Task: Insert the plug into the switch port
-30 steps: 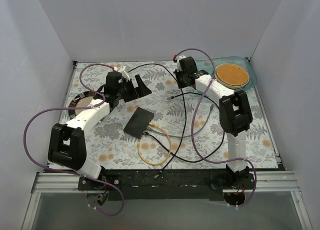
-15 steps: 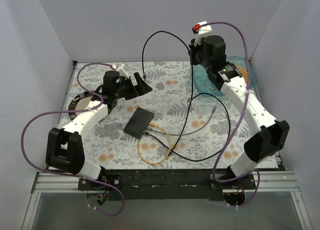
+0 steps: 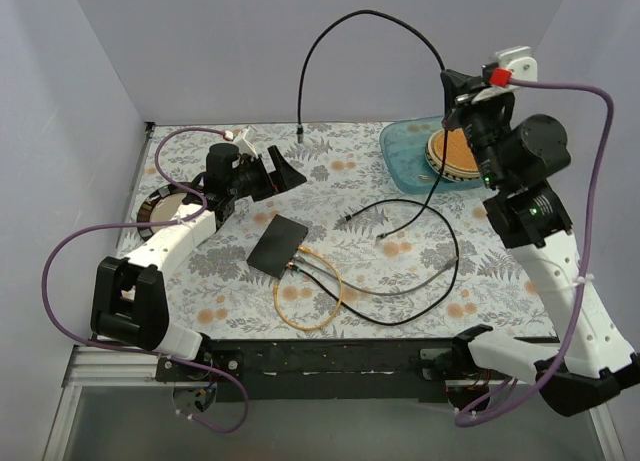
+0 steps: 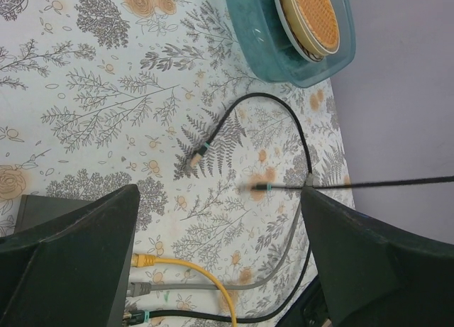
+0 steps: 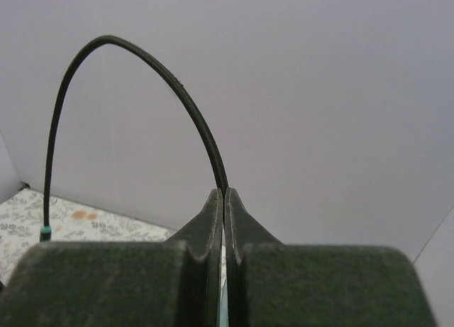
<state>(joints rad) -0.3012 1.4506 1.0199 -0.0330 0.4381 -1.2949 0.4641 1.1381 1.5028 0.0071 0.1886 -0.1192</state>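
Right claw (image 5: 224,194) pinched shut on black cable (image 3: 370,19), held high; plug (image 3: 301,133) dangled loose, well apart from switch port (image 3: 302,244) on black box (image 3: 278,245). Cable light, springy; I judged grip just behind plug steadier. Left claw (image 4: 220,249) gaped empty.

Plug (image 3: 301,134) dangling from black cable (image 3: 372,16), well apart from flat black switch (image 3: 278,244)

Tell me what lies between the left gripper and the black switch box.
Only bare flowered table cover lies between the left gripper and the switch box, as the top view shows. The cables leave the box on its right side.
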